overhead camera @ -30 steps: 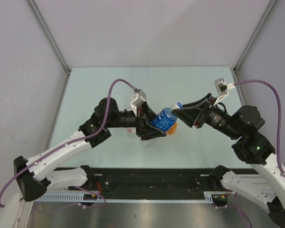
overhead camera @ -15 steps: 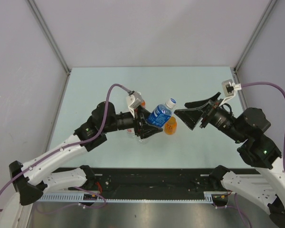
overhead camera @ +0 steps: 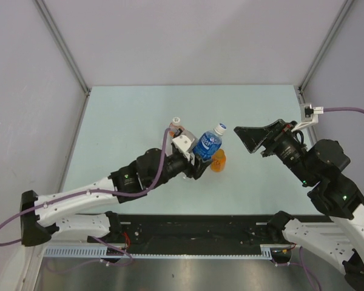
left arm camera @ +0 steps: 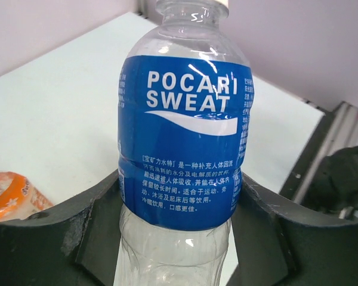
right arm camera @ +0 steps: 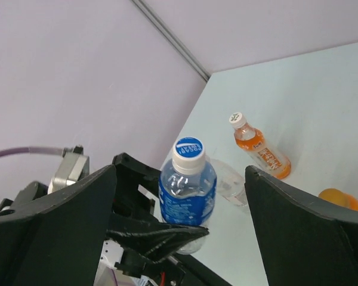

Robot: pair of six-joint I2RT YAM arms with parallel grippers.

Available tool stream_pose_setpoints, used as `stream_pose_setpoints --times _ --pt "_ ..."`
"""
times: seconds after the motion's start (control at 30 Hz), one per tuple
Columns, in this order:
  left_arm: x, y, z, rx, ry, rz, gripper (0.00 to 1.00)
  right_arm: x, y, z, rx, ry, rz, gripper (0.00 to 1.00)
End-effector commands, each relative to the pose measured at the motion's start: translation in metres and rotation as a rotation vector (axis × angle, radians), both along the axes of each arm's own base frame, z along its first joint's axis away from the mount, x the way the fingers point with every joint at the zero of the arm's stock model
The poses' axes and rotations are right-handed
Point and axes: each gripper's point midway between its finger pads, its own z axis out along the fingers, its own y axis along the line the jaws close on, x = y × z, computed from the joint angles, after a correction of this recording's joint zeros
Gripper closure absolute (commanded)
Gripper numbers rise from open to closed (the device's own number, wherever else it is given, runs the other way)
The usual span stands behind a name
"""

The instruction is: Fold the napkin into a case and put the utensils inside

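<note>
Right gripper (overhead camera: 244,139) withdrawn, left wrist shows bottle (left arm camera: 182,149) lettering

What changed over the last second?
The right gripper let go of the cap of the blue bottle, opened and pulled back to the right. The left arm dipped and turned, uncovering a small orange bottle. Unchanged: the left gripper still holds the blue bottle in about the same spot, and the orange object stays beside it.

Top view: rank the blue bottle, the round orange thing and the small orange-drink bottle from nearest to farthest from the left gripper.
1. The blue bottle, clamped in the left gripper.
2. The round orange thing, just to its right.
3. The small orange-drink bottle, beyond the wrist, toward the far left.
</note>
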Motion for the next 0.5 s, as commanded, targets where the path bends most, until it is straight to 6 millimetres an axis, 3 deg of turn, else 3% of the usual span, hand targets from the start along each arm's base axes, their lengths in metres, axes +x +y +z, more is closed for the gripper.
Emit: stream_pose_setpoints --times 0.0,0.1,0.3,0.47 --pt "0.024 0.012 0.038 -0.034 -0.111 0.214 1.00 0.007 0.009 0.010 0.054 0.023 -0.002 0.19" --pt "0.022 0.010 0.042 -0.040 -0.112 0.221 1.00 0.007 0.014 0.007 0.041 0.029 0.002 0.44" --pt "0.018 0.002 0.043 -0.020 -0.118 0.212 1.00 0.010 0.024 -0.005 -0.011 0.045 0.003 0.25" --pt "0.011 -0.005 0.041 0.000 -0.132 0.205 1.00 0.011 0.038 -0.012 -0.038 0.056 0.010 0.24"
